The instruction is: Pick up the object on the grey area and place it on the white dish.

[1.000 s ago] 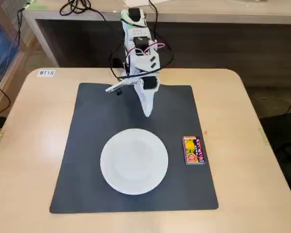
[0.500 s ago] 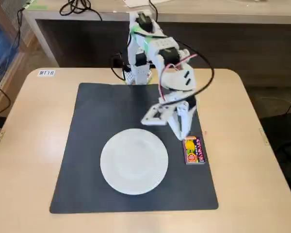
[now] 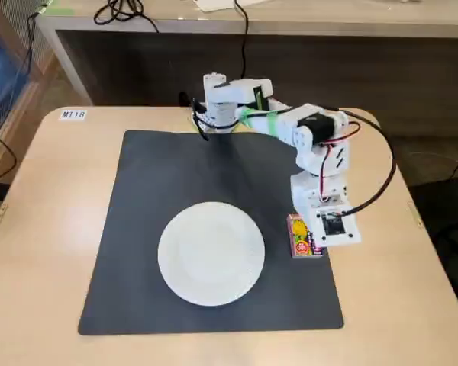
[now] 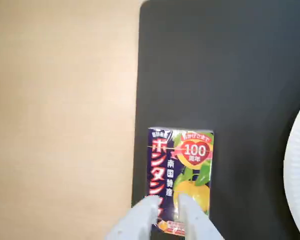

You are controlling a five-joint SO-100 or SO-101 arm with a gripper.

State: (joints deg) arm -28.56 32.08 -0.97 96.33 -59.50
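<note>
At the near edge of the wrist view I see the gripper (image 4: 166,207): two pale, smooth, tapered fingers (image 4: 140,217), their tips only a narrow slot apart, lying over the lower end of the box (image 4: 182,170). I cannot tell from either view whether they pinch the box or merely hover over it.

The box is a small flat rectangle of glossy printed card, dark blue panel with red-orange characters on one side, yellow fruit and green leaves on the other, a round "100" badge near the top. It lies flat on the grey mat (image 4: 225,70), just inside the mat's edge, which runs close beside the box's long side. The mat is matte, near-black, with a rounded corner. Beyond that edge is bare, pale wood-grain table (image 4: 60,115). At the right border of the wrist view a curved slice of the white plate (image 4: 299,170) shows, finely ridged at the rim and plain, apart from the box.

In the fixed view the box (image 3: 300,236) sits on the mat's (image 3: 175,175) right side, just right of the round plate (image 3: 211,253), not touching it. The white plastic arm (image 3: 313,145), with green tape and red and black cables, reaches over it from the far table edge and hides part of it. A small label (image 3: 72,114) is stuck at the far left corner of the table (image 3: 38,229).
</note>
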